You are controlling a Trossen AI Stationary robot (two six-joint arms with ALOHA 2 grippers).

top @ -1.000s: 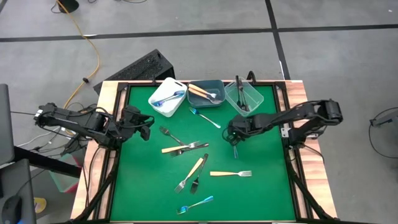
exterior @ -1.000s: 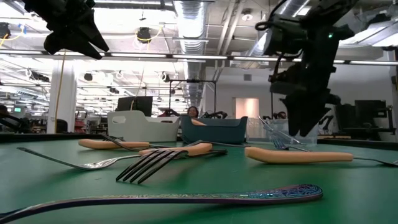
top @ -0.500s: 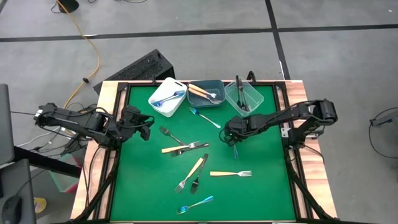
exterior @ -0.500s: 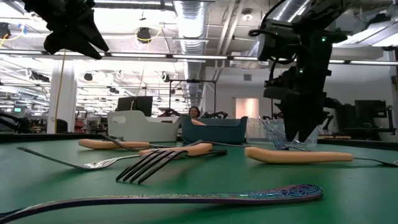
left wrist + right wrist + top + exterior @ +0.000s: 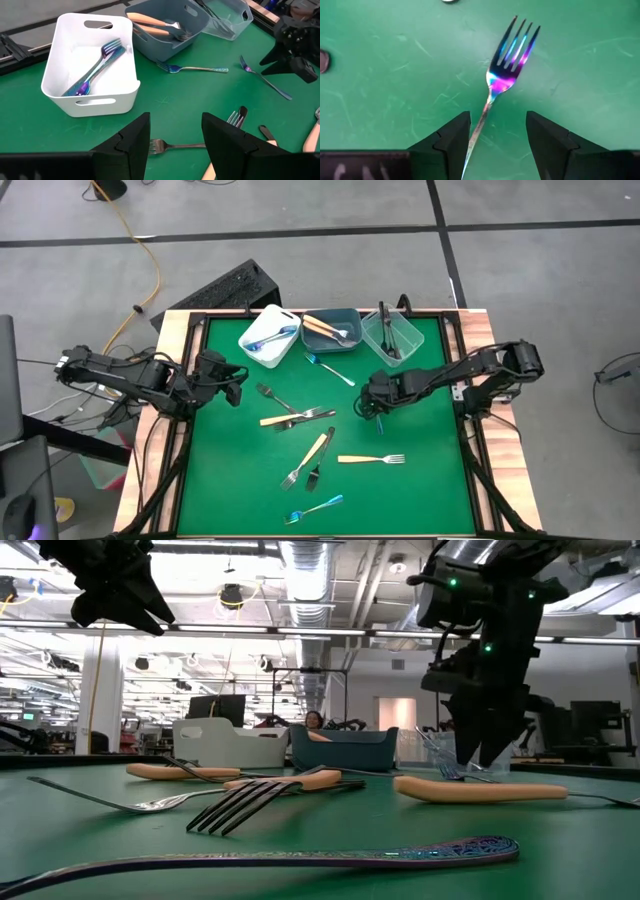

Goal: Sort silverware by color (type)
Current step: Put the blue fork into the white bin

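1. Farthest from the grey-blue bin (image 5: 333, 330), at the near edge of the green surface (image 5: 430, 480), a blue iridescent fork (image 5: 313, 508) lies loose; not yet sorted.
2. A step closer to that bin, an orange-handled fork (image 5: 372, 459) lies alone towards the right arm's side; beside it a second orange-handled fork (image 5: 308, 458) and a black utensil (image 5: 320, 461) lie close together; all unsorted.
3. Closer again, a small cluster (image 5: 297, 418) of an orange handle and a dark fork lies loose; just beyond it lies a dark fork (image 5: 272, 395).
4. Level with these, off the bin's right-arm side, the right gripper (image 5: 498, 125) hangs low over a second blue fork (image 5: 505, 70); its jaws are spread either side of the handle, pinching nothing.
5. Off the bin's left-arm side, the left gripper (image 5: 232, 380) waits above the surface's edge; jaws spread, empty.
6. Just in front of the bin lies a third blue fork (image 5: 330, 370), still loose.
7. The bin itself holds orange-handled pieces; the white bin (image 5: 270, 337) beside it holds blue pieces; the clear bin (image 5: 392, 335) on its other side holds black pieces.
8. Judgement: sorting is begun but less than half done; some nine pieces remain on the surface, and the fork under the right jaws looks to be the next one, bound for the white bin.
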